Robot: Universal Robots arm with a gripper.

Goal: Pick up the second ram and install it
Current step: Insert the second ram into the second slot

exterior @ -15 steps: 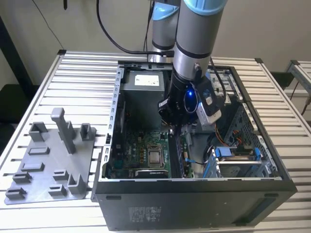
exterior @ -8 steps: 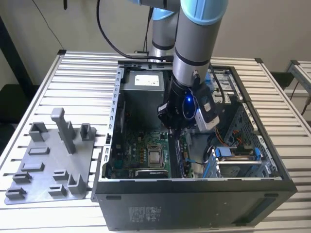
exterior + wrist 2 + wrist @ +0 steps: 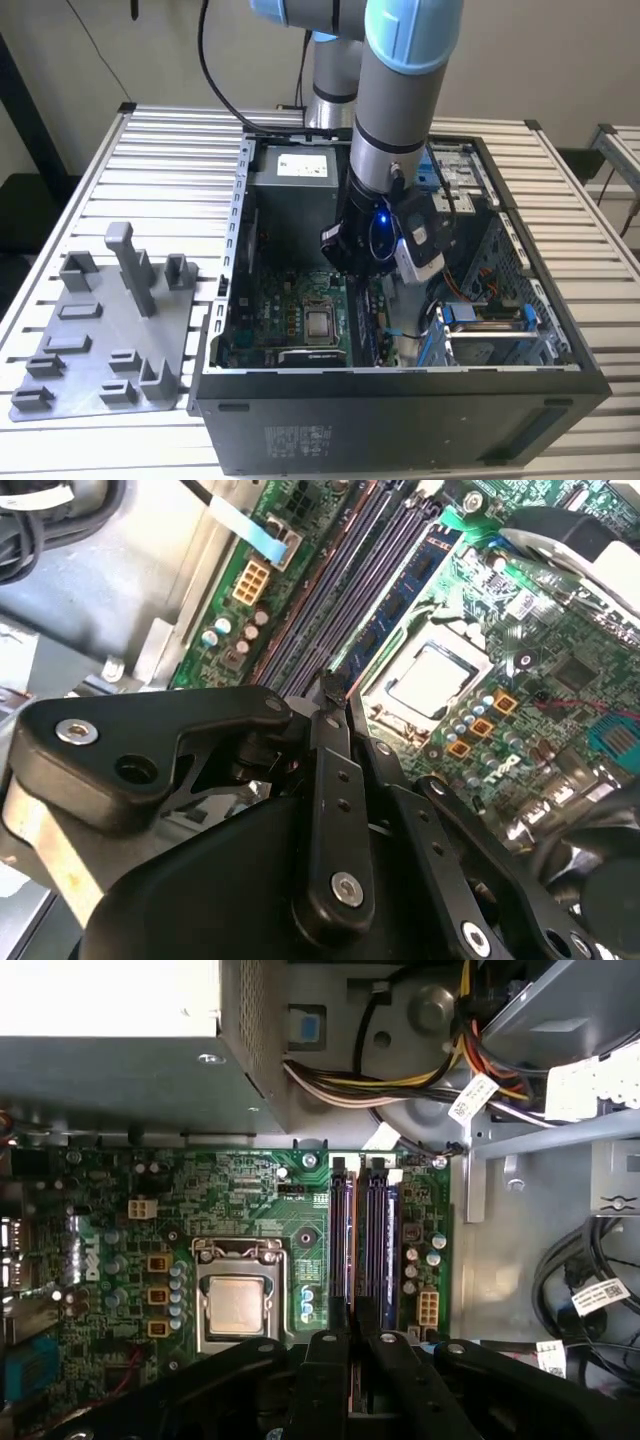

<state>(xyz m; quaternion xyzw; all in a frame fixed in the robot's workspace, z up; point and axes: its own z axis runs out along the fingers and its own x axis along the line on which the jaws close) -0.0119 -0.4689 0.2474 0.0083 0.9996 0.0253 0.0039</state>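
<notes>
My gripper (image 3: 362, 268) is low inside the open computer case (image 3: 400, 415), over the memory slots (image 3: 380, 1240) of the green motherboard (image 3: 250, 1190). In the second wrist view the second ram (image 3: 415, 590), a dark blue stick with chips on its face, stands along the slot nearest the processor socket (image 3: 430, 680). It runs straight into the gripper (image 3: 338, 685), whose fingertips are pinched together on it. In the first wrist view the gripper (image 3: 355, 1345) straddles that same slot line with only a thin gap between its fingers.
A grey power supply (image 3: 110, 1050) and a bundle of cables (image 3: 400, 1070) sit beyond the slots. Drive bays (image 3: 490, 330) fill the case at the exterior view's right. A grey holder tray (image 3: 100, 340) with upright blocks lies on the slatted table (image 3: 170, 170) outside the case.
</notes>
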